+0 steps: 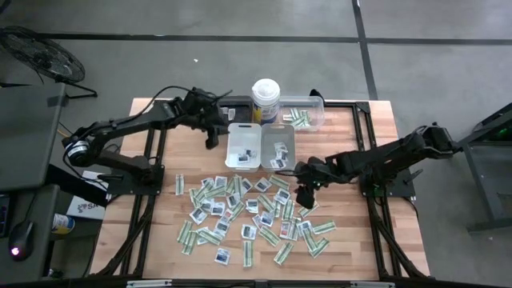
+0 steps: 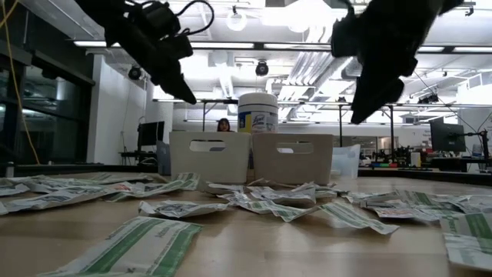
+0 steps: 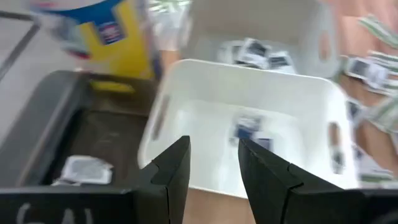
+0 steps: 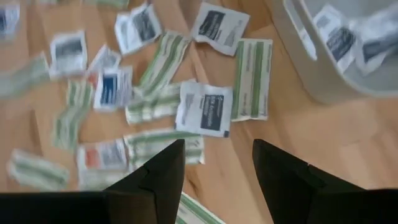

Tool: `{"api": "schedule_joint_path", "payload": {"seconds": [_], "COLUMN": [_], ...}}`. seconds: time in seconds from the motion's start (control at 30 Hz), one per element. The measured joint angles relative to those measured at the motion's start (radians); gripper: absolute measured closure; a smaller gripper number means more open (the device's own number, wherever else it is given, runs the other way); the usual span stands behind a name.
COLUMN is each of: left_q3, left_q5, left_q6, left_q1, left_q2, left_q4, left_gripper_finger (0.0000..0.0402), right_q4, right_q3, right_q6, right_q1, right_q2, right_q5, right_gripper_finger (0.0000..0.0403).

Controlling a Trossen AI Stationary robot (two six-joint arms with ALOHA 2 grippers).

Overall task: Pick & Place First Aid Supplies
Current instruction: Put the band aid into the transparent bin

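The first aid supplies (image 1: 248, 212) lie scattered over the wooden table's middle: white sachets and green-striped strips, flat on the wood. My right gripper (image 1: 304, 194) hangs open above the pile's right part, and in its wrist view its fingers (image 4: 217, 144) stand over a white sachet (image 4: 205, 109) with nothing between them. My left gripper (image 1: 213, 140) is open and empty, raised beside the left edge of the left white tray (image 1: 244, 126). Its wrist view (image 3: 214, 142) looks down into that tray (image 3: 186, 124), where a few sachets (image 3: 252, 127) lie on the bottom.
A second white tray (image 1: 278, 126) with sachets stands against the first. Behind them are a white canister (image 1: 265, 100), a clear tray (image 1: 308, 114) with strips and a dark tray (image 3: 74, 124) holding a sachet. Bare wood shows along the table's left and right sides.
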Motion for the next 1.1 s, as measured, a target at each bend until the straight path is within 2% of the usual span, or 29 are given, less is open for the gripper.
{"api": "schedule_joint_path", "payload": {"seconds": [0.13, 0.3, 0.43, 0.73, 0.97, 1.1], "left_q3": [0.000, 0.000, 0.000, 0.000, 0.000, 0.000], "left_q5": [-0.031, -0.124, -0.161, -0.180, -0.134, -0.142], "left_q6": [0.018, 0.050, 0.057, 0.094, 0.140, 0.168], "left_q1": [-0.078, -0.170, -0.216, -0.244, -0.266, -0.295], "left_q2": [-0.026, -0.047, -0.048, -0.048, -0.048, -0.048], "left_q4": [-0.033, -0.064, -0.065, -0.125, -0.132, -0.132], "left_gripper_finger": [0.0269, 0.0269, 0.0269, 0.0269, 0.0269, 0.0269], "right_q4": [0.151, 0.342, 0.443, 0.497, 0.600, 0.631], "right_q3": [-0.089, -0.208, -0.276, -0.288, -0.288, -0.287], "right_q6": [0.293, 0.714, 0.919, 1.007, 1.045, 1.081], "right_q1": [0.000, 0.000, 0.010, 0.025, 0.025, 0.028], "right_q2": [0.000, 0.000, 0.000, 0.020, 0.137, 0.194], "right_q5": [0.001, 0.006, 0.056, 0.151, 0.172, 0.197], "right_gripper_finger": [0.0221, 0.0222, 0.0222, 0.0222, 0.0222, 0.0222]}}
